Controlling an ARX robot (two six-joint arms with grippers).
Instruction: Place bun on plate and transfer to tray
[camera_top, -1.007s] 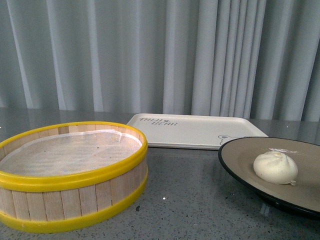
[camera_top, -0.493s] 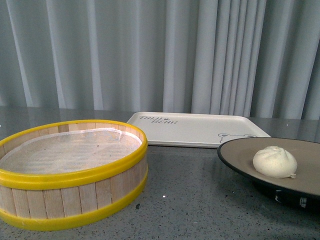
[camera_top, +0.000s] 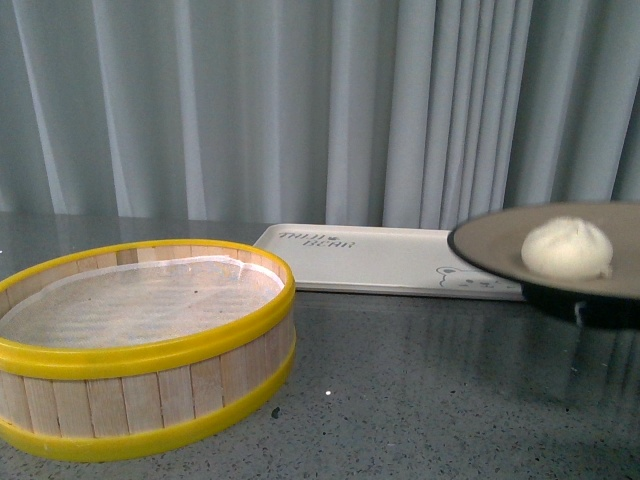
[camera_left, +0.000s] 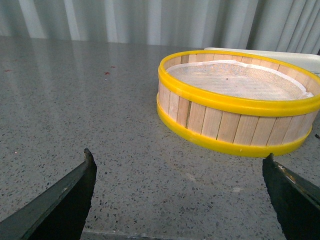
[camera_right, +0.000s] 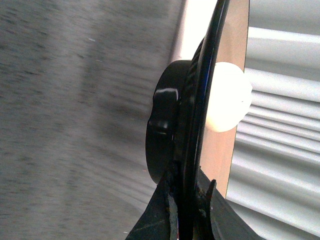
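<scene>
1. Your right gripper (camera_right: 187, 205) pinches the black rim of the shallow tan-grey round plate (camera_top: 482, 243), held off the speckled grey table (camera_top: 400, 385).
2. The small white pleated bun (camera_top: 567, 248) sits on it.
3. Your left gripper (camera_left: 179, 160) gapes wide.

Yellow-rimmed steamer basket (camera_top: 140, 392) on grey table (camera_top: 420, 400)

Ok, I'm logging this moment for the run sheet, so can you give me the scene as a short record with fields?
bun: sitting on the plate
plate: held clear of the table, at the right
right gripper: shut on the plate's rim
left gripper: open, holding nothing, low over the table near the steamer basket
tray: flat on the table, beyond the plate
steamer basket: on the table at the left, white liner inside, no bun in it
</scene>
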